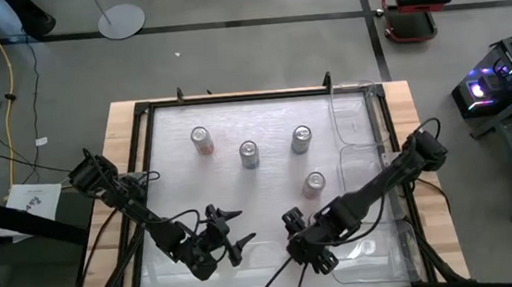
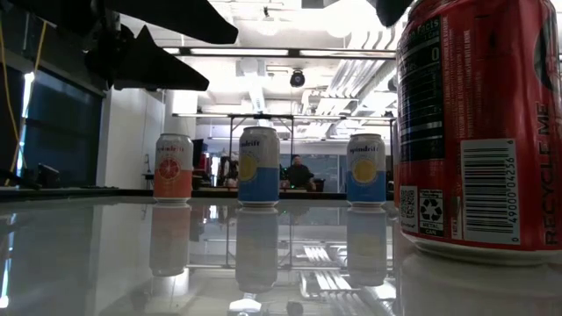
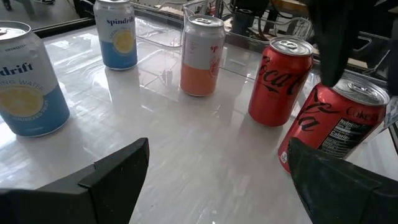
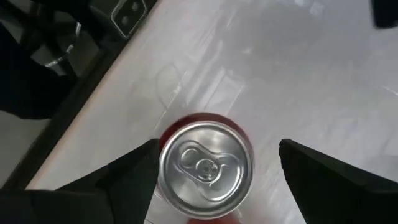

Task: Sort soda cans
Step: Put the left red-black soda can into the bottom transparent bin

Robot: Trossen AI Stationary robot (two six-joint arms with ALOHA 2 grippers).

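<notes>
A red Coca-Cola can (image 4: 205, 165) stands upright on its base on the white table, big at the right of the low view (image 2: 479, 123). My right gripper (image 4: 217, 149) hangs over it, open and pointing down, one finger on each side of its silver top. It hides this can in the high view (image 1: 300, 237). My left gripper (image 3: 227, 180) is open and touches nothing, near the table's near edge (image 1: 238, 231). Farther back stand an orange can (image 1: 202, 141), two blue-and-yellow cans (image 1: 249, 153) (image 1: 301, 139) and a second red can (image 1: 314, 185).
Clear plastic bins (image 1: 364, 153) lie along the table's right side, inside the black frame (image 1: 233, 97). Bare white tabletop lies between the two grippers and the far row of cans. A person (image 2: 299, 171) sits far back in the room.
</notes>
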